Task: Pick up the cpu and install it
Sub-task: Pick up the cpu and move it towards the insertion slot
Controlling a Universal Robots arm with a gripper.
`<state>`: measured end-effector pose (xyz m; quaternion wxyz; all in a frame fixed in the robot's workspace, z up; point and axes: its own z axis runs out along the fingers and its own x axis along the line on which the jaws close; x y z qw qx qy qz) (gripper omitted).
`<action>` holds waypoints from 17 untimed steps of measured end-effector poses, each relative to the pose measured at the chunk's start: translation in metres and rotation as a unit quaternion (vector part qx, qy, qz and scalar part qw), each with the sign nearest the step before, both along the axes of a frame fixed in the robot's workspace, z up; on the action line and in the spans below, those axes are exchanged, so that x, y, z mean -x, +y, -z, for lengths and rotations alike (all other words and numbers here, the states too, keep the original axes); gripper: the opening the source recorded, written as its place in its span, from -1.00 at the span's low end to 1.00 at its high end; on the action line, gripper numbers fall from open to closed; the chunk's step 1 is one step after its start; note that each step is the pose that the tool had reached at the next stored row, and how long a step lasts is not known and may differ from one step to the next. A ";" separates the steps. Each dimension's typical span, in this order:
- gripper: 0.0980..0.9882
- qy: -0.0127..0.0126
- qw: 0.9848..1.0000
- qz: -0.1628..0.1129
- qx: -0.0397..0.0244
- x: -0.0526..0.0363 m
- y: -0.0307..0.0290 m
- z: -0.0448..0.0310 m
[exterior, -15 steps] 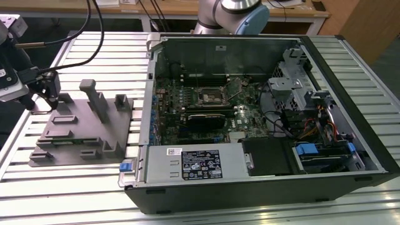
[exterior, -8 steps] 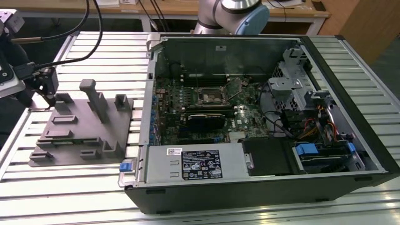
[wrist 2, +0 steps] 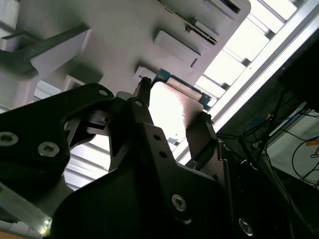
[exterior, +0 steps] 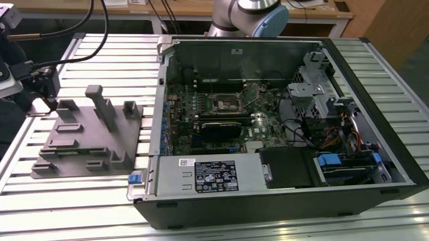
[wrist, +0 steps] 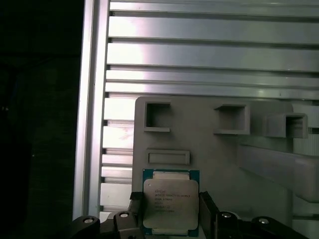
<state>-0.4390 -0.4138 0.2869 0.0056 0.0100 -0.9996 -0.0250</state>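
The cpu (wrist: 170,200) is a small square chip with a silvery face and a green rim. It is held above one corner of the grey plastic fixture (wrist: 219,157). In both wrist views my gripper (wrist: 170,211) has a dark finger against each of two opposite cpu edges, shut on the cpu (wrist 2: 168,104). In the second wrist view the fingertips (wrist 2: 143,88) reach just past the chip's rim. In the exterior view my gripper (exterior: 48,103) hangs over the fixture's (exterior: 80,145) far corner at that view's left. The dark socket (exterior: 223,104) sits on the motherboard inside the open computer case (exterior: 282,206).
The fixture carries upright posts (exterior: 102,105) and several shallow pockets near the gripper. Black cables (exterior: 80,47) run across the slatted aluminium table (exterior: 74,201) towards the arm. Inside the case are a grey labelled box (exterior: 211,175), drive cages (exterior: 315,85) and wiring at the exterior view's right.
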 end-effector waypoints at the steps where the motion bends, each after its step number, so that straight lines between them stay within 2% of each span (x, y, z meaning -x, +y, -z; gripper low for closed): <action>1: 0.00 0.000 1.000 0.000 0.000 0.0000 0.0000 -0.0013; 17: 0.00 0.000 1.000 0.000 -0.003 -0.0006 0.0000 -0.0121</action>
